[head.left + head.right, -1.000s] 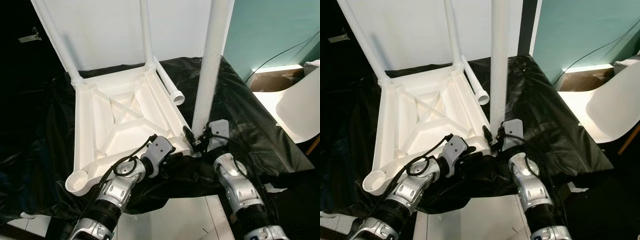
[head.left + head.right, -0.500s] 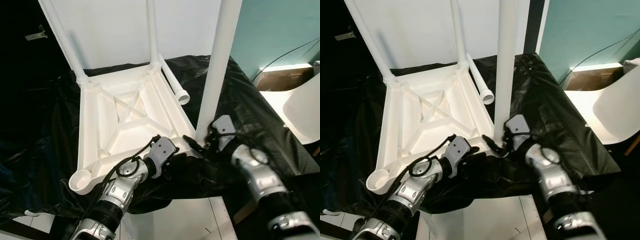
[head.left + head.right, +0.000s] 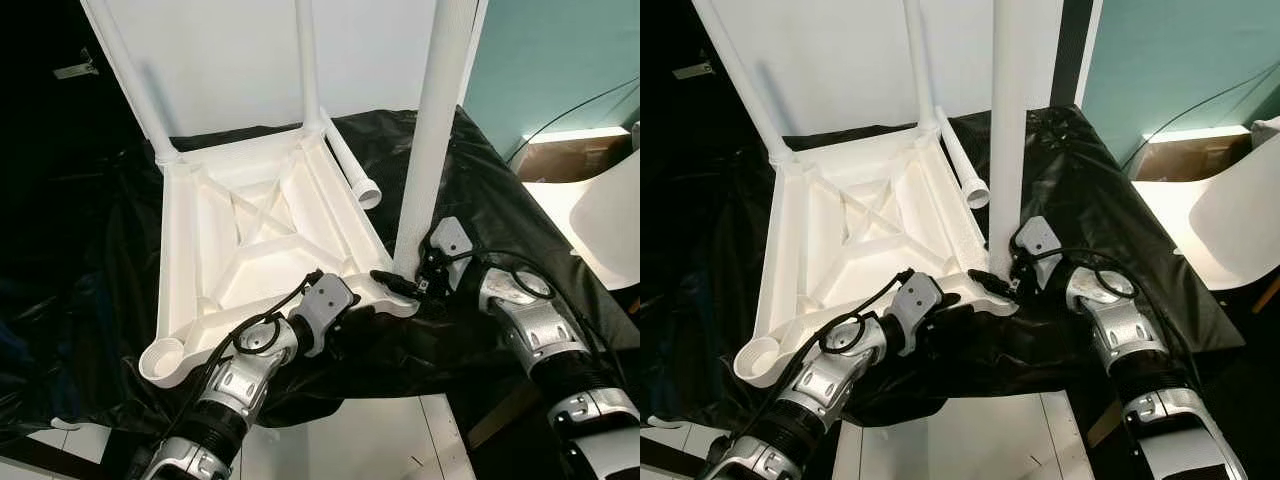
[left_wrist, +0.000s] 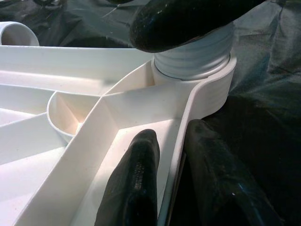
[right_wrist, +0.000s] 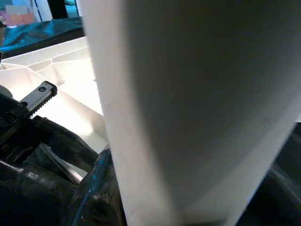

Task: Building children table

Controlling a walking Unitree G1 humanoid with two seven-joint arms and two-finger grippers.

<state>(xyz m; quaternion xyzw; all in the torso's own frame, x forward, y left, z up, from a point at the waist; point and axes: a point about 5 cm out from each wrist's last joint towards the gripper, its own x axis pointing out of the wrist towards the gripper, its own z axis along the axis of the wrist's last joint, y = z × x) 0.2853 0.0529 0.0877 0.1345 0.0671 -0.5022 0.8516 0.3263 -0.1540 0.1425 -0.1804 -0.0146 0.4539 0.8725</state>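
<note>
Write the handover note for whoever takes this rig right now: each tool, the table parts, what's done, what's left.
Left tool: pinching the near rim of the upturned white tabletop, beside the corner socket.
Right tool: at the foot of the upright leg that stands in that near-right socket; grip state unclear.
Done: two legs stand in the far corners, a third is in the near-right socket.
Left: the near-left socket is empty; a loose leg lies on the black sheet beside the tabletop.
</note>
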